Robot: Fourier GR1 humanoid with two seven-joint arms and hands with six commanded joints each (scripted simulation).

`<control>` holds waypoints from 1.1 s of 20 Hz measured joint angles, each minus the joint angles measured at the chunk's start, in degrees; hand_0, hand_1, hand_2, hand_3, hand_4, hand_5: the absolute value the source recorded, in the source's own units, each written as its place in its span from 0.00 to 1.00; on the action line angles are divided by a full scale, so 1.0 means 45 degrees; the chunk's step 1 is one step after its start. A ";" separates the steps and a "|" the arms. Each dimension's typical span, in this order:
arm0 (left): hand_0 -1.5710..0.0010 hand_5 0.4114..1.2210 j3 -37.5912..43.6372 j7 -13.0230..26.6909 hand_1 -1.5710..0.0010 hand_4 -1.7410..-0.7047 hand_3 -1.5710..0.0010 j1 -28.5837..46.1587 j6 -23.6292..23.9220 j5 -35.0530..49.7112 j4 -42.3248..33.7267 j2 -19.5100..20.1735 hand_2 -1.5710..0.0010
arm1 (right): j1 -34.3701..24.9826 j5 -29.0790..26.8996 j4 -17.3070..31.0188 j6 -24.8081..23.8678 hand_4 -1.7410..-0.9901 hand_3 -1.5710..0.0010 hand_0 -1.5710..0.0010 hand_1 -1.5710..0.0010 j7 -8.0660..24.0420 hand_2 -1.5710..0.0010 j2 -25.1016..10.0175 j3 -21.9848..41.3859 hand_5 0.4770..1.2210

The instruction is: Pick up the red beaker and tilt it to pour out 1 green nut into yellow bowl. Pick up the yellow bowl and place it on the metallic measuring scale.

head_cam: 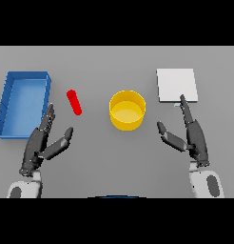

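On the grey table, a blue bin sits far left and the scale far right, flanking the yellow bowl. The red beaker stands upright left of it, within reach of the spread, empty left hand; the right hand is likewise spread.

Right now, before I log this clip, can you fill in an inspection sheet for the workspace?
Surface: grey table, flat.
Job's things: red beaker standing upright, left of the yellow bowl; the bowl is upright at centre, no nut visible in it; metallic measuring scale at far right, nothing on it.
Clutter: blue bin at far left, looks empty.
Hands: left hand open, near the beaker but apart from it; right hand open, fingertip reaching the scale's near edge.
Cables: nothing seen.
Surroundings: nothing seen.
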 measured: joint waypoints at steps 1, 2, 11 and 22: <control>1.00 0.29 -0.0018 0.0094 1.00 0.58 1.00 0.0003 -0.0075 0.0002 0.0155 0.0017 1.00 | 0.0064 -0.0199 -0.0216 0.0104 0.79 1.00 1.00 1.00 -0.0049 1.00 -0.0107 -0.0104 0.18; 1.00 0.29 0.0078 0.0310 1.00 0.58 1.00 -0.0332 -0.0084 0.0060 0.0410 0.0030 1.00 | 0.0183 -0.0288 -0.0248 0.0174 0.77 1.00 1.00 1.00 -0.0100 1.00 -0.0036 -0.0069 0.20; 1.00 0.28 0.1014 -0.0185 1.00 0.54 1.00 -0.3722 0.0018 -0.0035 0.4935 -0.0016 1.00 | 0.0029 -0.1084 -0.0057 0.0789 0.68 1.00 1.00 1.00 -0.0008 1.00 -0.0065 -0.0274 0.20; 1.00 0.32 0.1419 -0.0945 1.00 0.52 1.00 -0.6494 0.0385 -0.0542 0.8180 -0.0069 1.00 | 0.0088 -0.1092 -0.0291 0.0717 0.68 1.00 1.00 1.00 0.0147 1.00 0.0031 -0.0255 0.21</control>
